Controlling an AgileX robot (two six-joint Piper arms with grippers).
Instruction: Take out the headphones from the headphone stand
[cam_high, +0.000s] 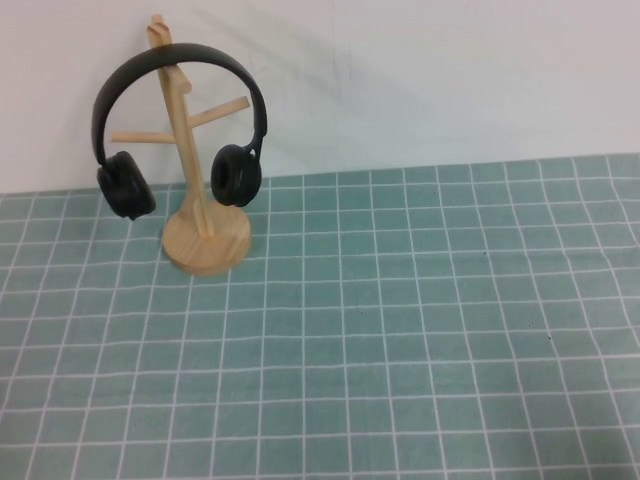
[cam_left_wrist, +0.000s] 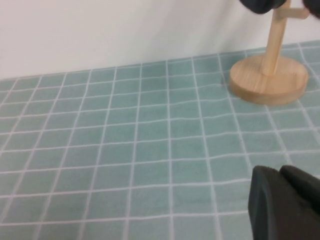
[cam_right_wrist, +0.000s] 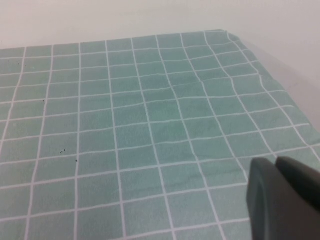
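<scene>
The black headphones (cam_high: 236, 175) hang by their headband over the top of the light wooden headphone stand (cam_high: 207, 243), at the back left of the table. One ear cup hangs on each side of the post. Neither arm shows in the high view. In the left wrist view the stand's round base (cam_left_wrist: 268, 79) lies ahead, with the edge of an ear cup (cam_left_wrist: 260, 4) above it. My left gripper (cam_left_wrist: 280, 170) is shut and empty, over the cloth and well short of the stand. My right gripper (cam_right_wrist: 276, 161) is shut and empty over the cloth.
A green cloth with white grid lines (cam_high: 400, 330) covers the table. A white wall (cam_high: 450, 70) rises just behind the stand. In the right wrist view the cloth's far corner (cam_right_wrist: 227, 34) ends against a white surface.
</scene>
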